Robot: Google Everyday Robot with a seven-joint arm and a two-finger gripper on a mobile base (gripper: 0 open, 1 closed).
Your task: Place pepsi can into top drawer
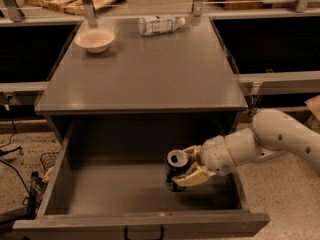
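One drawer (125,220) stands pulled open under the bench (145,79), and everything here is placed from it. Above and behind its left half, a bowl (95,39) sits on the bench. Above and behind its middle, a bottle (159,25) lies on its side. Inside the drawer, right of its middle, the can (176,160) stands upright with its long axis vertical and its silver top up. Whether its base touches the drawer floor I cannot tell. The tool (183,167) clasps the can from the right, one finger behind and one in front, and the arm (280,139) reaches in over the drawer's right wall. Since the can lies left of the tool, release likely calls for parting the fingers and withdrawing rightward and upward.
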